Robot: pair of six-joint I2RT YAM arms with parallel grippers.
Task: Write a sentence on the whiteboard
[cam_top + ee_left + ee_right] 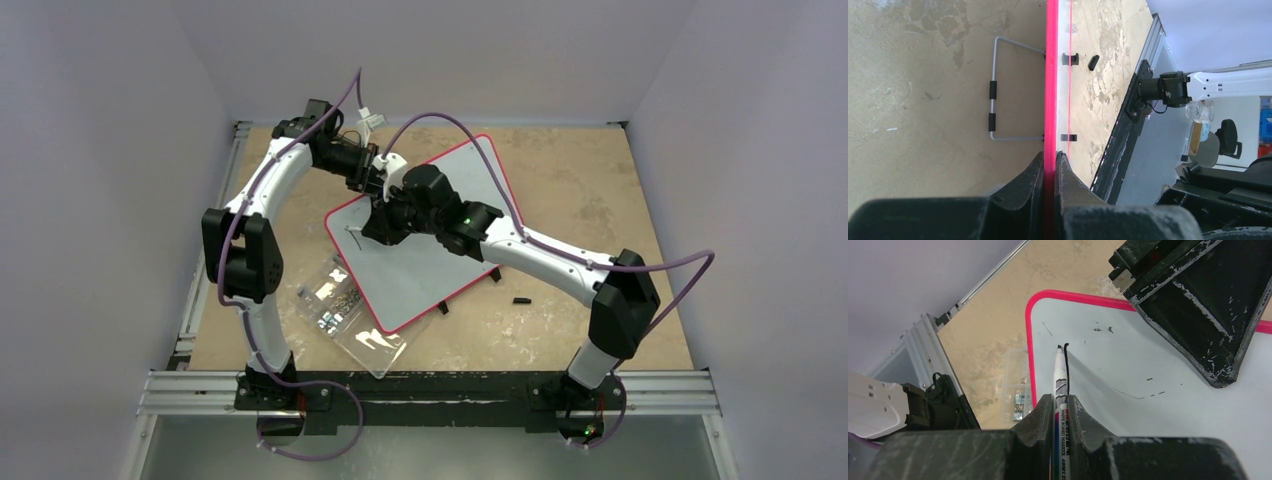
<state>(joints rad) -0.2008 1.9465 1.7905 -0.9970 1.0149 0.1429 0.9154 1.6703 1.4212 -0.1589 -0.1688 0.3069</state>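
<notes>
The whiteboard [430,250], white with a red rim [1050,75], stands tilted and skewed on the table. My left gripper [383,188] [1050,156] is shut on its far left rim, which shows edge-on between the jaws. My right gripper [378,228] [1060,399] is shut on a white whiteboard marker [1060,380]. The marker's tip rests on the board [1128,375] near its left corner. One thin black stroke [1066,370] runs beside the tip; no words of the sentence show. A few small dark specks dot the board.
A clear plastic box of screws [345,315] [1015,385] lies against the board's near left edge. A small black cap [521,299] [1093,62] lies on the table to the right. A wire stand [993,100] shows behind the board. Enclosure walls stand on three sides.
</notes>
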